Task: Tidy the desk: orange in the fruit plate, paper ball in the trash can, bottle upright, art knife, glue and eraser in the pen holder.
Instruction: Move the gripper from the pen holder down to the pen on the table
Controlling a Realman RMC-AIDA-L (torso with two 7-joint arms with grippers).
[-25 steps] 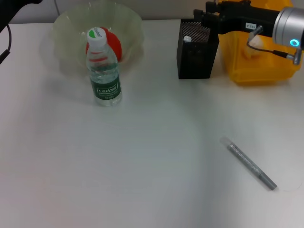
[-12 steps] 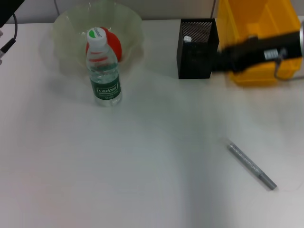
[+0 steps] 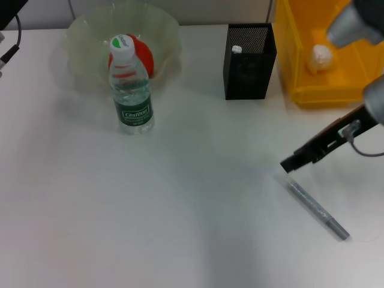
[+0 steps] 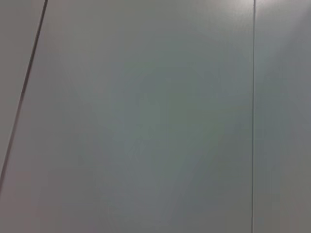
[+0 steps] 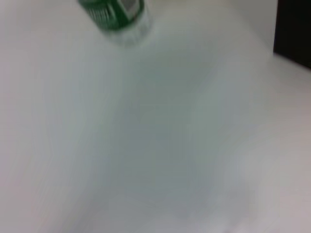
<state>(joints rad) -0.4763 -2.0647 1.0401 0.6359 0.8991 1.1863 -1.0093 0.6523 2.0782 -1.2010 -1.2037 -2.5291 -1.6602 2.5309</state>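
The right gripper (image 3: 289,164) sits at the right middle of the head view, its dark tip low over the tabletop (image 3: 180,216) just above the far end of the grey knife (image 3: 317,210). Whether its fingers are open or closed cannot be told, and nothing is seen in its hold. The arm runs up and right from the tip to the frame's right edge.

The knife lies flat at the lower right, slanting from upper left to lower right, apart from everything else.

Above the gripper, at the upper right, stands the yellow bin (image 3: 312,90), with the paper ball (image 3: 319,57) inside it near the front left of its floor. Just left of the bin stands the black mesh holder (image 3: 249,72), upright, with a small white-tipped thing (image 3: 236,50) showing at its inner left corner; what it is cannot be told.

At the upper left the pale-green bowl (image 3: 90,42) holds the orange (image 3: 144,57). The bottle (image 3: 130,87) stands upright right in front of the bowl, cap up, partly covering the orange. In the right wrist view the bottle's green label (image 5: 114,14) shows at the top and a dark corner of the holder (image 5: 294,29) at the upper right.

The left gripper is out of sight; only a dark part of the left arm (image 3: 9,18) shows at the upper left corner. The left wrist view shows only a plain grey surface.
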